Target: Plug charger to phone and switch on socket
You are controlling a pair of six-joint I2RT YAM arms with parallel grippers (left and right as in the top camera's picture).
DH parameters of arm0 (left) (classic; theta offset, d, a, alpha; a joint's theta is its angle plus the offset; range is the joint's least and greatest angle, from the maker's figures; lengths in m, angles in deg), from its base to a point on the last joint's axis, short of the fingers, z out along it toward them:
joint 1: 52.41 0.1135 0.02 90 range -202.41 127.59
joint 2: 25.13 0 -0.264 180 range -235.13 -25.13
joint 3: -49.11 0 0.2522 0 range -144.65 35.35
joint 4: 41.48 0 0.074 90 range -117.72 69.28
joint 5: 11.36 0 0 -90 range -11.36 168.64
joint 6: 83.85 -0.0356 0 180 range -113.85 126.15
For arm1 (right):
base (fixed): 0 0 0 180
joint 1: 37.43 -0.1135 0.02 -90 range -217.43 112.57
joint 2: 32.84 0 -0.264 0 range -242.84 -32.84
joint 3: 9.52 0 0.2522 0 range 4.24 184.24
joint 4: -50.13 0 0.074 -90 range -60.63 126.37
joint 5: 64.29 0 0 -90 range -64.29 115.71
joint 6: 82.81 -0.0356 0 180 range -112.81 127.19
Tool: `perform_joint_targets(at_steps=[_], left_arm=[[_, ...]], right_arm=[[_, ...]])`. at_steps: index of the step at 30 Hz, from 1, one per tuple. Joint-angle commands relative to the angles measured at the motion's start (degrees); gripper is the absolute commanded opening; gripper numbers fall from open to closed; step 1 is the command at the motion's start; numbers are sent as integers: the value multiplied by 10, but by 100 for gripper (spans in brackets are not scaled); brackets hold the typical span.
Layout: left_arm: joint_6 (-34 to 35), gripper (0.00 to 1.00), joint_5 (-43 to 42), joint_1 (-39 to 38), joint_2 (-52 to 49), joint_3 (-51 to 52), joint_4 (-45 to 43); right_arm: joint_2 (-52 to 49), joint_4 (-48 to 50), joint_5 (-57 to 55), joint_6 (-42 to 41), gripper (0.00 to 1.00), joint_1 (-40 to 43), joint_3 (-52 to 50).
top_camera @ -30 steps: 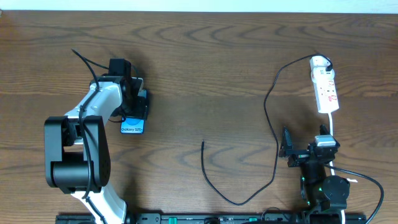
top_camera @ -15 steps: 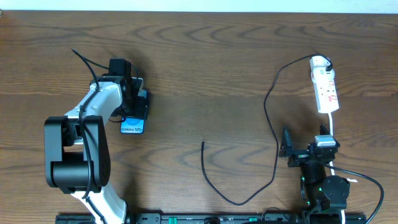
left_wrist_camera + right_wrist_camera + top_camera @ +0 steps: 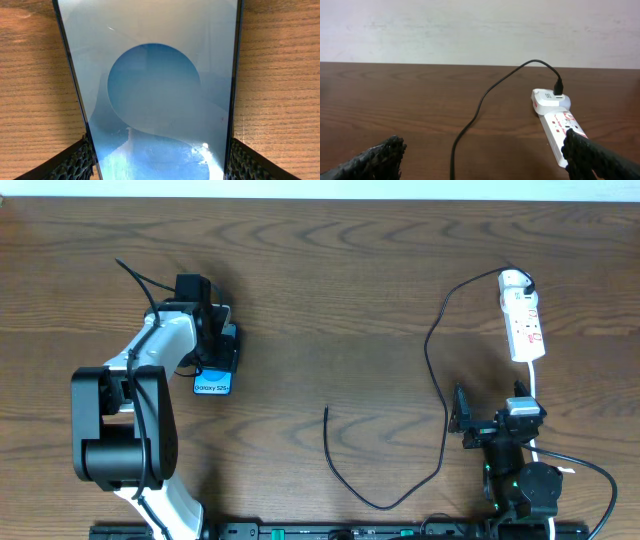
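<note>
**Left claw** (image 3: 159,162): clenched across phone (image 3: 155,90), pads touching both long edges. Phone lies flat at 9 o'clock of centre, text end toward 6.

**Right claw** (image 3: 482,150): released, empty, at 5 o'clock, facing socket (image 3: 522,320) at 2 o'clock.

**Charger** (image 3: 430,350): one end plugged into socket's far end. It loops down past right claw. The free plug (image 3: 326,412) lies near centre, well apart from phone.

**Risks:**
- Edge-only grip may let phone pivot or slip.
- Small flat plug may escape a pinch.
- Tugging charger could drag socket.
- Loop may snag right claw.

**Surface:** dark wood-grain table (image 3: 330,280).

**Room:** plain pale wall (image 3: 470,30) beyond the 12 o'clock edge.
</note>
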Motion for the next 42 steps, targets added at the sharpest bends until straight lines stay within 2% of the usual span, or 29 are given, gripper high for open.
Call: perform_joint_targets(at_steps=[1, 10, 42], left_arm=[[-8, 23, 33, 0, -30, 5, -1], [-8, 8, 33, 0, -26, 2, 0], [13, 7, 29, 0, 30, -4, -3]], right_arm=[[5, -2, 3, -6, 99, -4, -1], [5, -2, 3, -6, 99, -4, -1], [5, -2, 4, -6, 99, -4, -1]])
